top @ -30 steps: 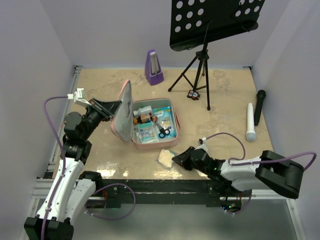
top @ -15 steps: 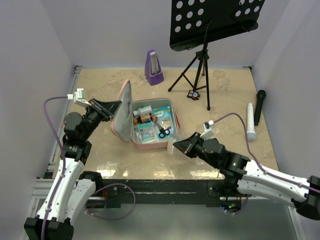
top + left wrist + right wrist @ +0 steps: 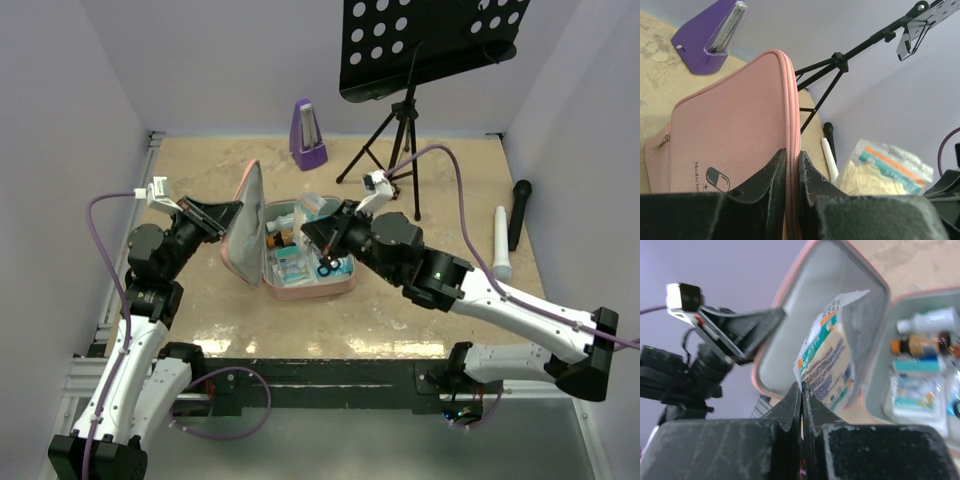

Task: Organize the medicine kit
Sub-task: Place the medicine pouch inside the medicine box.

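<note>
The medicine kit (image 3: pixel 305 291) lay open, in front of the purple metronome (image 3: pixel 307 135), with its pink lid (image 3: pixel 247 222) stood up on the kit's left side. The left pincer (image 3: pixel 791 156) was pinching the zipped rim of that lid, the jaws pressed onto the seam from either side. The right pincer (image 3: pixel 801 389) hung over the back of the kit's tray, pressed together on one corner of a cream packet (image 3: pixel 827 365) with a teal and orange label.

The likeliest trouble lay with the packet. It was held by a thin corner only, so it could swing, twist or slip out on the way down, and land across the lid's rim or outside the kit. The tray was already crowded (a white bottle (image 3: pixel 927 320) and other packets filled most of it), so a careless drop might leave the packet propped on top and in the way of the zip. The lid was the other risk: it was gripped on a narrow, soft seam, and a nudge from the right arm could pull it free and let it fall onto the tray, or drag the whole soft kit sideways.

On the lid, beside a pill logo, the word "Medicine" could be partly read — the rest was cut off. The packet's print was too blurred to read.
</note>
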Controlling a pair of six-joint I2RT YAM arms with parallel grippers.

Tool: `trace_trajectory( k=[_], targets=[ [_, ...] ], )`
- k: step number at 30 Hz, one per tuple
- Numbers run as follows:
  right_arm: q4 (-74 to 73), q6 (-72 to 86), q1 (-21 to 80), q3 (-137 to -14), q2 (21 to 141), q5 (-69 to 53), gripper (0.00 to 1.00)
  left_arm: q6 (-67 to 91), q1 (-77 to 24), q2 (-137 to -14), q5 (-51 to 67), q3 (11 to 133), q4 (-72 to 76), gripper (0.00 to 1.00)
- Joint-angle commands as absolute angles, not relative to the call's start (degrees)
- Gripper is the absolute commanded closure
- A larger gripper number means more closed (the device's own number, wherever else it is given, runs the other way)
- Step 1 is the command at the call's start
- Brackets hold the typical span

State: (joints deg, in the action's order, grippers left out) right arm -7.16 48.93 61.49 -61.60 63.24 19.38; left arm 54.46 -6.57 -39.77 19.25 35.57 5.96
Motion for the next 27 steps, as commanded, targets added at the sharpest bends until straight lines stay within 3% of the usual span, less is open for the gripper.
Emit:
trace_trajectory(
  k=[1, 14, 27],
  targets=[
    [2.63, 43.51, 61.35, -68.98, 69.86, 15.66, 1.0, 52.82, -6.94, -40.17, 19.07, 37.18, 4.13, 1.0],
    [9.06, 46.14, 60.56, -80.5, 84.72, 9.05, 1.0, 52.82, -6.94, -40.25, 19.51, 39.02, 3.52, 1.0],
    [8.35, 49.13, 60.03, -79.02, 92.46, 11.42, 1.0, 53.7, -6.94, -39.55, 20.04, 40.69, 3.25, 1.0]
  ],
)
